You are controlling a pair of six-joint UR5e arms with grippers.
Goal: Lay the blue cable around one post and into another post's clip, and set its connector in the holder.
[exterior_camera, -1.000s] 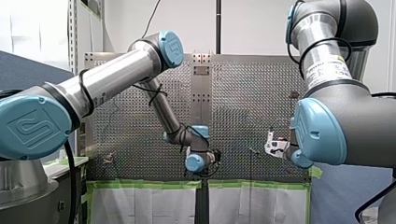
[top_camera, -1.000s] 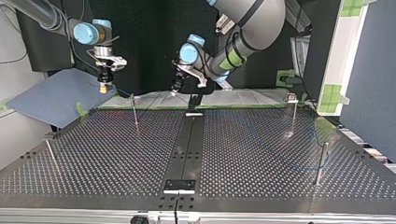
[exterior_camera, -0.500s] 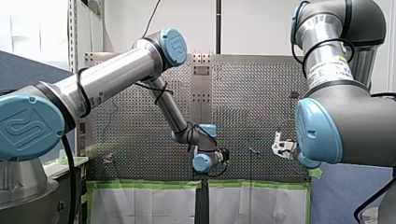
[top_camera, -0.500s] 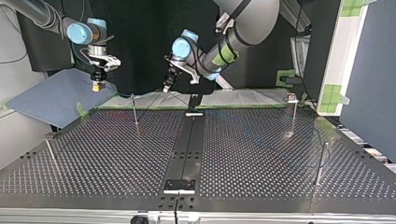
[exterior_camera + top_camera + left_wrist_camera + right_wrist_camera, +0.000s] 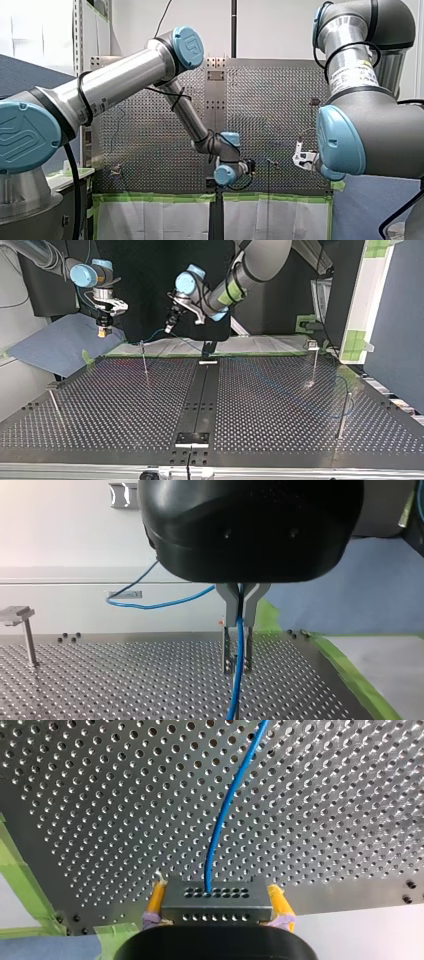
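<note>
The thin blue cable (image 5: 239, 645) hangs down from between the metal fingers of my left gripper (image 5: 240, 620), which is shut on it. In the top view that gripper (image 5: 170, 326) hovers above the table's far edge, a little right of a slim post (image 5: 144, 357). From there the cable loops across to my right gripper (image 5: 103, 331), off the table's far left corner. Its yellow pads (image 5: 157, 897) are shut on the grey connector (image 5: 215, 901), and the cable (image 5: 225, 815) leaves the connector's face. A clip-topped post (image 5: 313, 360) stands at the far right.
Two more posts stand near the side edges, one at the top view's right (image 5: 344, 415) and one at its left (image 5: 54, 404). A black strip (image 5: 199, 395) runs down the table's middle to a small holder (image 5: 192, 439) at the near edge. A blue mat (image 5: 55, 342) lies beyond the left corner.
My left gripper has carried the cable toward the top view's left and slightly upward. My right gripper shifted a little leftward with the connector, then held still.
</note>
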